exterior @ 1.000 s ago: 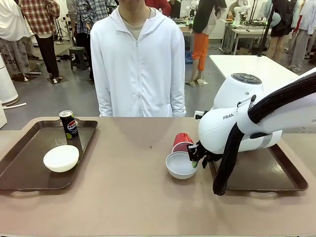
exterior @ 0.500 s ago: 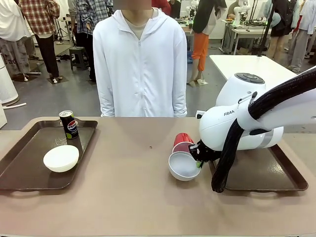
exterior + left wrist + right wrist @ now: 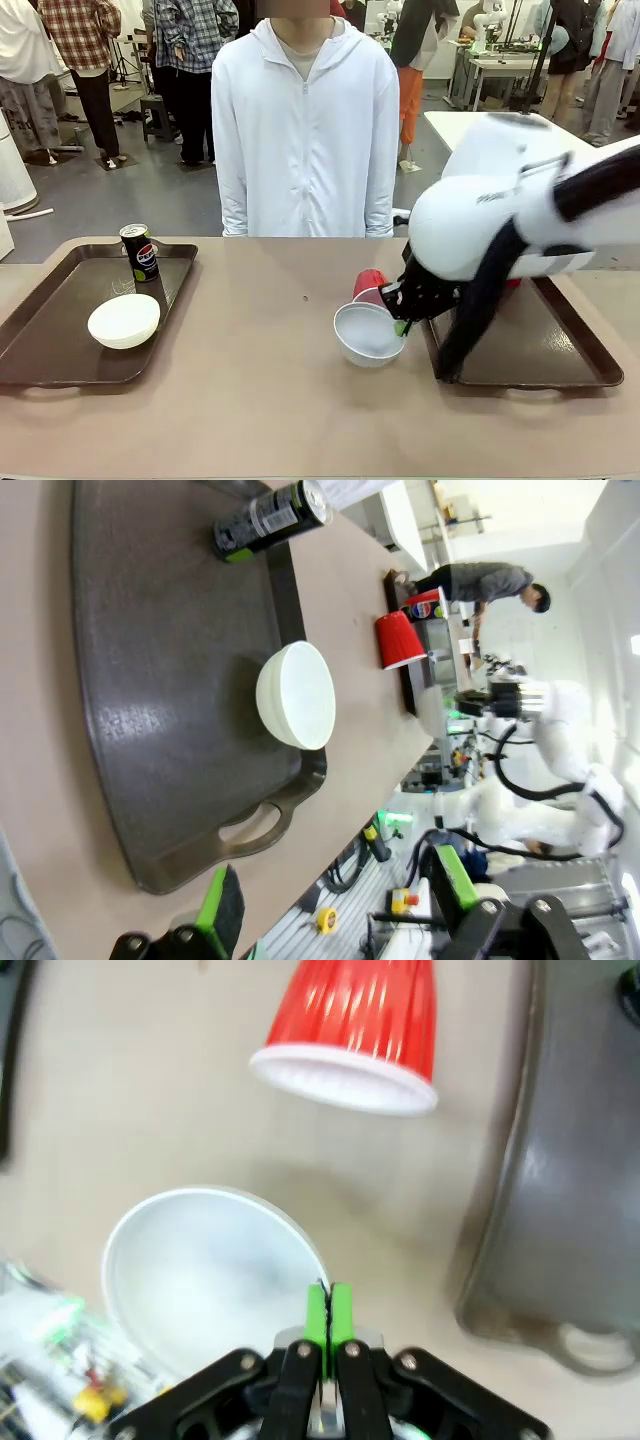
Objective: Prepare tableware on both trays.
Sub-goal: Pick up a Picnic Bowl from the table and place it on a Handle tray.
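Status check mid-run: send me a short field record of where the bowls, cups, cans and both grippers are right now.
right gripper: shut on the rim of a white bowl, bowl tilted, beside the right tray
red cup: on its side on the table behind that bowl
left tray: holds second bowl and upright Pepsi can
left gripper: open, short of the left tray's near edge
person: standing at far side

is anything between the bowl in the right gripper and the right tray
Nothing visible blocks it. The right gripper pinches the white bowl by its rim, beside the right tray. The red cup lies on its side behind the bowl.
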Robot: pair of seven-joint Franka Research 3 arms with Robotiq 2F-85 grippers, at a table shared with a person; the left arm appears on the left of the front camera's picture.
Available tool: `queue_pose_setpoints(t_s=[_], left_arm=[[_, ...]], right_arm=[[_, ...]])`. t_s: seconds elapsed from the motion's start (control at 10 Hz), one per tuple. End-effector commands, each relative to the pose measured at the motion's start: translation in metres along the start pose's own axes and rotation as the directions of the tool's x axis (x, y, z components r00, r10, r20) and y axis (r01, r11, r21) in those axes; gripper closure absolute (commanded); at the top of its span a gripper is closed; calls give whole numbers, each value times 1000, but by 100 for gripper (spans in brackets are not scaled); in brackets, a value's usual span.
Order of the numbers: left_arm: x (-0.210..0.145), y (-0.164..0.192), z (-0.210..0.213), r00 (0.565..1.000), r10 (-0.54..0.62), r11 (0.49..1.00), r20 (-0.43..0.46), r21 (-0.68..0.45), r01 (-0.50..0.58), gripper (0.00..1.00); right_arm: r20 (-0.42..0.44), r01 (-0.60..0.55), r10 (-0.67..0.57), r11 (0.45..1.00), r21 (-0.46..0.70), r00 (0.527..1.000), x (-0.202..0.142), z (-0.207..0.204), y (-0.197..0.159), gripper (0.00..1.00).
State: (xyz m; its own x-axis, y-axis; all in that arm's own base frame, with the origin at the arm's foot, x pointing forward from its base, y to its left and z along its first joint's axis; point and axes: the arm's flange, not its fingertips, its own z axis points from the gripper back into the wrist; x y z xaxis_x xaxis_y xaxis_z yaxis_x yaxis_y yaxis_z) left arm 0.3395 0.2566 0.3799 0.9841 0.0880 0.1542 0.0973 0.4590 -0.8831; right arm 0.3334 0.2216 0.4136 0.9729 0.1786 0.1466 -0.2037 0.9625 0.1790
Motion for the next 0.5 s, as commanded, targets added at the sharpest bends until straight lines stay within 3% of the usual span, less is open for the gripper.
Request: queue_pose_setpoints(t_s=[0.0,0.2,0.4], left_arm=[[2,-4,2,1000,18,1000,17,-15,-18,0],[2,-4,2,1000,18,1000,17,-15,-18,0],[2,-4,2,1000,18,1000,17,-15,-18,0]], right_arm=[[42,-21,24,998,-58,999,-43,72,-5,100],[62,15,-5,987,-163,998,-53,103,-31,100],[62,81,-68,971,-224,996,-57,113,-86,100]])
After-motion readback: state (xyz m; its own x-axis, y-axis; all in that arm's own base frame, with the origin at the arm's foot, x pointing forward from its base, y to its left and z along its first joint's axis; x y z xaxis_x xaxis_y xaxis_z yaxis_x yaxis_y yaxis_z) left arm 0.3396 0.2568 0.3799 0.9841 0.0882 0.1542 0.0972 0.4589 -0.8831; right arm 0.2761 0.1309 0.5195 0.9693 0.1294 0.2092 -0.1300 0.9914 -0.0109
